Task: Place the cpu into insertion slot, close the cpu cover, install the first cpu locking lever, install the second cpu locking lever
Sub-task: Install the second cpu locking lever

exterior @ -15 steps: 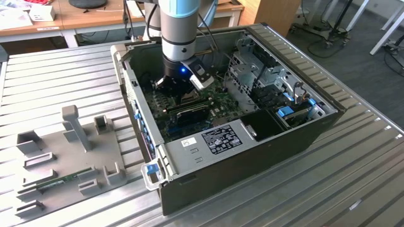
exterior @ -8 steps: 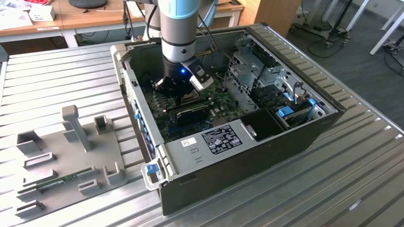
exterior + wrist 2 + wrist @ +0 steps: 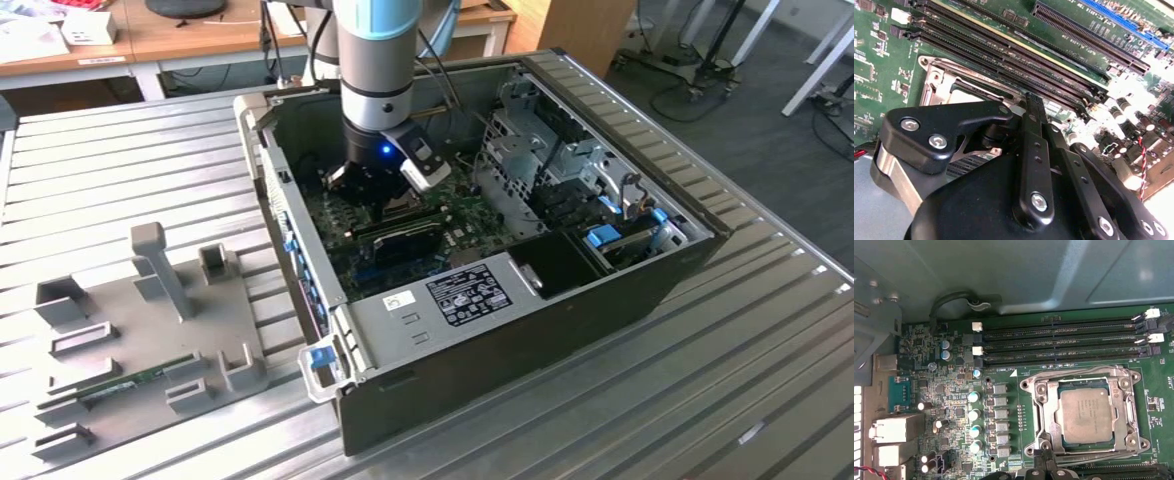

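The cpu [image 3: 1086, 415] sits in the insertion slot [image 3: 1050, 405], cpu cover [image 3: 1081, 381] down around it

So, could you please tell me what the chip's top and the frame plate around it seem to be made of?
The chip top looks like dull grey metal with a matte, brushed finish: it gives soft, even reflections. The frame plate looks like thin stamped steel, silvery and shinier, with bright glints along its edges and rivets. Both are judged from look alone.
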{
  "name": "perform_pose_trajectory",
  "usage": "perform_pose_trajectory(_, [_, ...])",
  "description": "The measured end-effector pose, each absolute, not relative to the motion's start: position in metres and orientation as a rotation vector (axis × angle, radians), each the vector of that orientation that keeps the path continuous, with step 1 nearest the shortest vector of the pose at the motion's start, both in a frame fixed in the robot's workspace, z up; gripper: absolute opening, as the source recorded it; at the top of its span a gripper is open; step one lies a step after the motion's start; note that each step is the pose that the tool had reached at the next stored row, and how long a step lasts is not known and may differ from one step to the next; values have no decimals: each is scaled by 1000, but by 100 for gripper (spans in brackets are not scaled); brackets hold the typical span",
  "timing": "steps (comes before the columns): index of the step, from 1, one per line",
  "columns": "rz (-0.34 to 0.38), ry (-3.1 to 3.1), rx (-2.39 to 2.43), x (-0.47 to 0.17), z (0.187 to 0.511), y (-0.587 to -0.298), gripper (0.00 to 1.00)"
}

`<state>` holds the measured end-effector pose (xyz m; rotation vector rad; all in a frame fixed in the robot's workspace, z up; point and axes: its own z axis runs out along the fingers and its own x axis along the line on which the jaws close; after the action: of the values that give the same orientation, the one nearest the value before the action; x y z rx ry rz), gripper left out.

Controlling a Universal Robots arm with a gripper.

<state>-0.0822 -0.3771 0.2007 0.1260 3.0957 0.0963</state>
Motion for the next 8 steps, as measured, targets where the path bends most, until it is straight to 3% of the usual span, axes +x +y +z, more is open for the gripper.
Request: perform_pose_trajectory(8, [97, 3078, 124, -86, 200, -376, 10])
